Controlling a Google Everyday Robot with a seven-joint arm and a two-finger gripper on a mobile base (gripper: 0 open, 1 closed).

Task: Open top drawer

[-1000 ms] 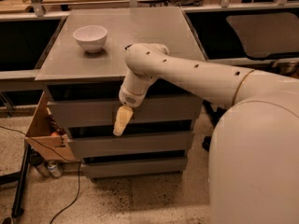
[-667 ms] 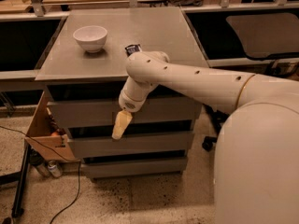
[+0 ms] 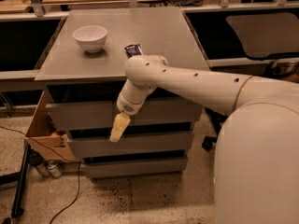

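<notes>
The top drawer (image 3: 79,115) is the widest grey front panel, just under the grey cabinet top (image 3: 154,31). It is pulled out slightly with no box walls showing, and a dark gap runs above it. My gripper (image 3: 118,128) hangs cream-tipped and pointing down from the white arm (image 3: 187,80). It is in front of the lower edge of the top drawer's front, left of centre, over the gap to the second drawer (image 3: 154,143). The third drawer (image 3: 140,166) is below.
A white bowl (image 3: 90,38) and a small dark packet (image 3: 132,50) lie on the cabinet top. An open cardboard box (image 3: 44,133) stands against the cabinet's left side, with cans (image 3: 49,168), a cable and a black stand leg (image 3: 21,190) on the floor. My white body (image 3: 257,162) fills the right.
My gripper has sunk slightly along the top drawer's front and the arm's elbow has dropped lower. The top drawer's front has moved out slightly.
</notes>
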